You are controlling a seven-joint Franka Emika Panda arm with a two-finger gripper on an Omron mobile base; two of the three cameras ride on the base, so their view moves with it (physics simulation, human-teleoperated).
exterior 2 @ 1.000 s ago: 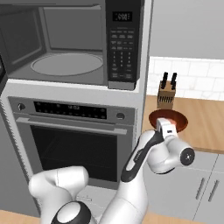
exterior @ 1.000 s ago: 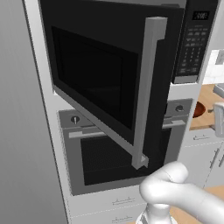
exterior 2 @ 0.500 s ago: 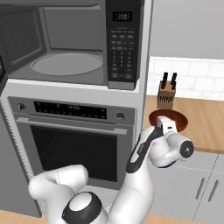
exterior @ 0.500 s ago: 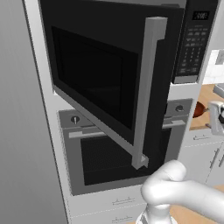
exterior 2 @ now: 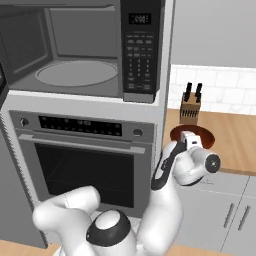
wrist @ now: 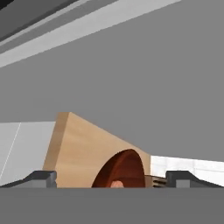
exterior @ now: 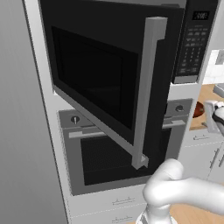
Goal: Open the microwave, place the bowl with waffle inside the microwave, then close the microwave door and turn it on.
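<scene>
While my gripper [wrist: 112, 181] hangs spread wide and holding nothing, the reddish-brown bowl with waffle [wrist: 120, 171] sits just ahead on the wooden counter [exterior 2: 235, 137], beside a knife block [exterior 2: 191, 108]. Farther left, the microwave [exterior 2: 80, 50] stands with its door [exterior: 109, 83] swung open; its small display [exterior 2: 140, 19] is too blurred to read.

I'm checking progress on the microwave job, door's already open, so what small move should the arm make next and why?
Probably ease the open gripper forward and down over the bowl on the wooden counter and take its rim. The microwave door stands wide open, the cavity is bare, and the hand view shows the bowl between the fingertips, not yet gripped.
</scene>
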